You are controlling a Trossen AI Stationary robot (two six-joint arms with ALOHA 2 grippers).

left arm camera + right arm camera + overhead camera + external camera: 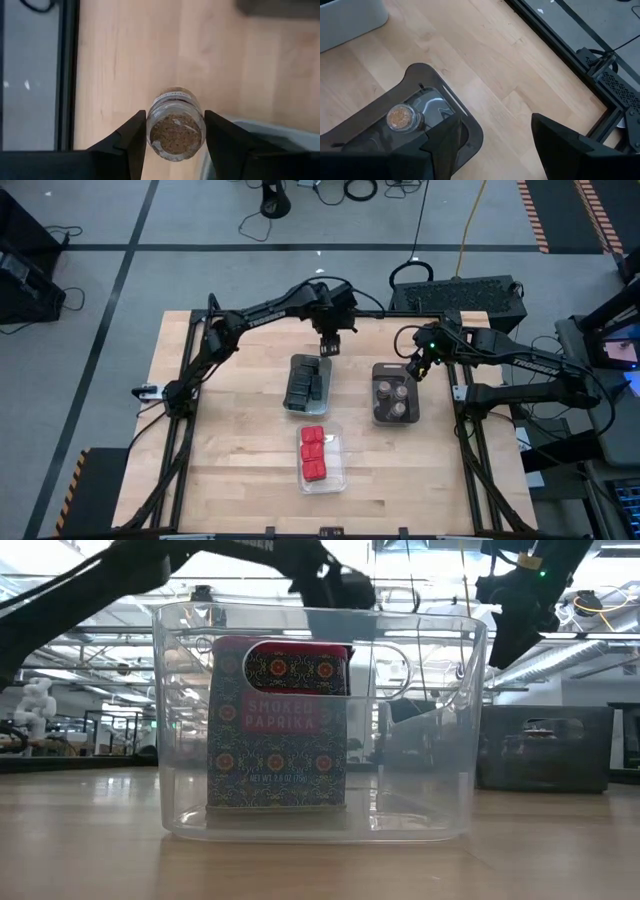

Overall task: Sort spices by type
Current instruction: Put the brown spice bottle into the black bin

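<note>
Red blocks (313,453), black blocks (306,381), glass spice jars (393,397) sit grouped apart.

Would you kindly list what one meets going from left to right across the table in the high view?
Tray of dark blocks → left end effector, shut on a glass spice jar → tray of red blocks → smoky tray of jars → right end effector, open.

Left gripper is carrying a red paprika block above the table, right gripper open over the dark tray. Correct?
Not quite. The left gripper holds a small round jar of tan-brown spice, not a red block; the left wrist view shows it. The right gripper is open over the dark tray, as you said.
</note>
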